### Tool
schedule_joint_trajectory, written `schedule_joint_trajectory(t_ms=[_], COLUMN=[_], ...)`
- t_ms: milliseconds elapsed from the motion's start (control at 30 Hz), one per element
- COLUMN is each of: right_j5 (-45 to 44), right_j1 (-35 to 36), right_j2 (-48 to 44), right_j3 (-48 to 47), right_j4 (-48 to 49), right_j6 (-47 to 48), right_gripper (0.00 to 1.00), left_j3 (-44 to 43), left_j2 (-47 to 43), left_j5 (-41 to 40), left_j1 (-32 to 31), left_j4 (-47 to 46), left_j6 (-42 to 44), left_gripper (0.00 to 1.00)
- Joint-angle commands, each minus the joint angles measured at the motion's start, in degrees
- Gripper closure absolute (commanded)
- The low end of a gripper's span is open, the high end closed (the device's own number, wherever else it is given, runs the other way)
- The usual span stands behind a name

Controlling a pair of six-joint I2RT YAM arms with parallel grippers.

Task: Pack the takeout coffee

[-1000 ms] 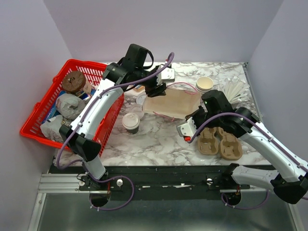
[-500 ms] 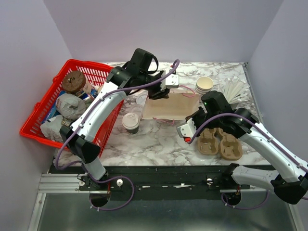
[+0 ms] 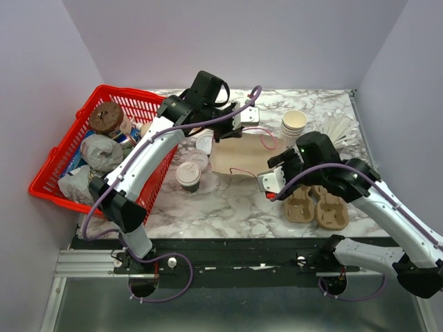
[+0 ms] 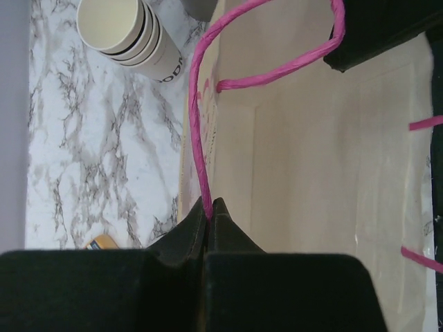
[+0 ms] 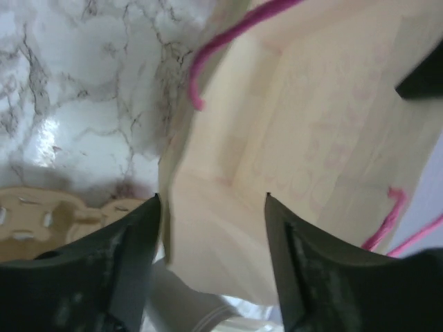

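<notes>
Left gripper (image 4: 209, 207) was pinched fully closed on the pink twisted-cord handle (image 4: 197, 124) of the open cream paper bag (image 3: 242, 155), which it held up off the white marble table (image 3: 228, 204) at the centre of the overhead view. We saw the right gripper (image 5: 211, 200) spread wide. Its two dark fingers (image 5: 128, 263) straddled one edge of the bag without clamping it, at the bag's right side in the overhead frame.

The takeout coffee, a small cream paper cup with a dark brown band and a round white plastic lid (image 3: 187, 176), stood on the marble just beside the bag's lower left corner, left of centre in the frame. Its long axis ran vertical, lid up toward the camera. We judged the left arm nearer, since its forearm passed close by the cup, while the bag lay between the cup and the right gripper. With the left gripper occupied by the handle, we reckoned the next move depended on turning the bag's mouth toward the cup. We could not tell how far that mouth gaped.
</notes>
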State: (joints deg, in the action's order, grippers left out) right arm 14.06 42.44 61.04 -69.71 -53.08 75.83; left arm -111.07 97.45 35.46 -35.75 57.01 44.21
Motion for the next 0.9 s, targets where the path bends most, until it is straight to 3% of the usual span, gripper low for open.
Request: schedule_joint_trajectory(t_ms=[0, 233, 467, 633, 800, 867], right_j5=[-2.81, -9.14, -7.48, -3.53, -0.88, -0.09], right_j1=[0.46, -0.25, -2.62, -11.9, -21.24, -24.58], right_j2=[-7.15, -16.73, -19.99, -15.26, -4.03, -1.37], right_j3=[-1.66, 5.98, 14.68, 15.92, 11.2, 9.52], right_j4=[-2.02, -6.6, -6.51, -6.34, -5.9, -5.81], right_j6=[-8.15, -19.47, -35.83, -45.57, -50.77, -54.2], right_gripper=[0.26, 0.25, 0.31, 0.39, 0.47, 0.55], left_j3=[1.55, 7.35, 8.41, 9.73, 10.87, 12.01], left_j2=[-1.38, -3.85, -3.76, -3.76, -4.02, -4.29], left_j5=[-1.45, -4.87, -9.97, -12.08, -11.21, -8.33], left_j1=[-0.2, -0.29, -0.2, -0.2, 0.68, 1.99], left_j4=[-2.51, -8.84, -16.13, -17.64, -17.02, -17.11], left_j6=[-5.25, -10.53, -17.13, -19.68, -21.97, -24.24], left_gripper=[1.0, 1.0, 1.0, 1.0, 1.0, 1.0])
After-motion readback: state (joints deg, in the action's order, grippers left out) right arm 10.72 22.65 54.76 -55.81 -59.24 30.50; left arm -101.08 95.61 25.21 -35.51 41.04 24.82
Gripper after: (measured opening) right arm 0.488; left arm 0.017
